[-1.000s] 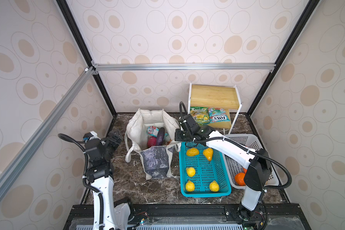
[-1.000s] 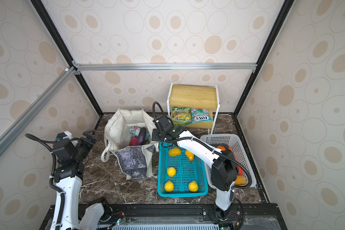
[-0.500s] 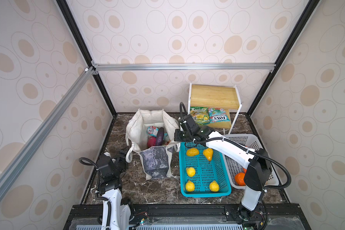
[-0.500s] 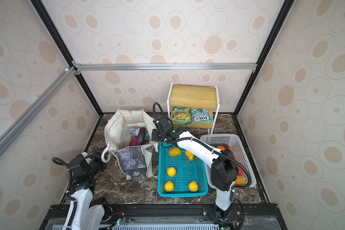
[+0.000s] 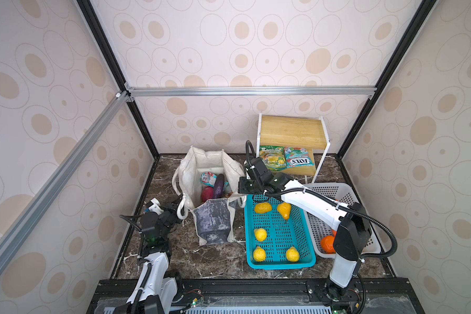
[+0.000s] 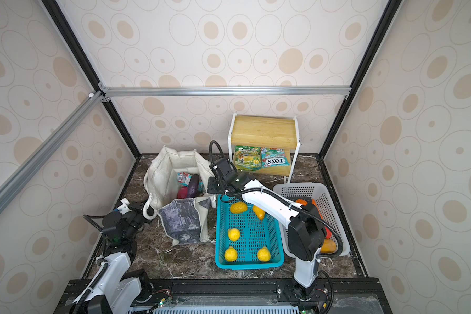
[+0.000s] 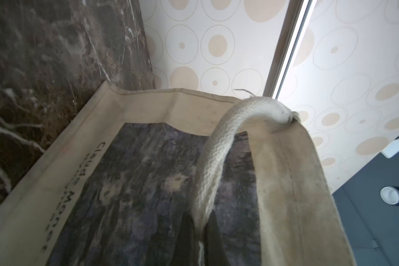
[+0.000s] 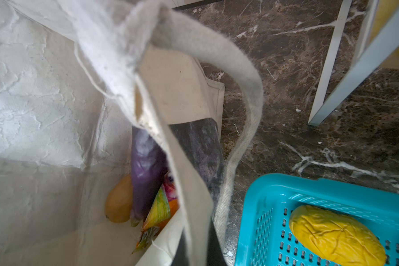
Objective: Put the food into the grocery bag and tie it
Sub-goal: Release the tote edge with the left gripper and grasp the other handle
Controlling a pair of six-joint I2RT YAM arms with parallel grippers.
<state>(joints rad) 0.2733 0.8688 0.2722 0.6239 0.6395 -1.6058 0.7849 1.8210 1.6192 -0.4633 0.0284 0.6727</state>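
"Claude Monet" on grocery bag (image 7: 148,107); FOX'S pkt (image 5: 299,161)

1. The left arm (image 5: 155,261) is standing low with its elbow bent; the left gripper (image 5: 179,208) is pinching a strap (image 7: 207,175) of the grocery bag (image 5: 193,174), jaws closed.
2. The right arm (image 5: 310,202) is stretching far leftward; the right gripper (image 5: 241,190) is clamping the bag's right rim, jaws closed.

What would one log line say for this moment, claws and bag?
left claw: shut on handle | right claw: shut on grocery bag | eggplant: inside bag | knot: none yet
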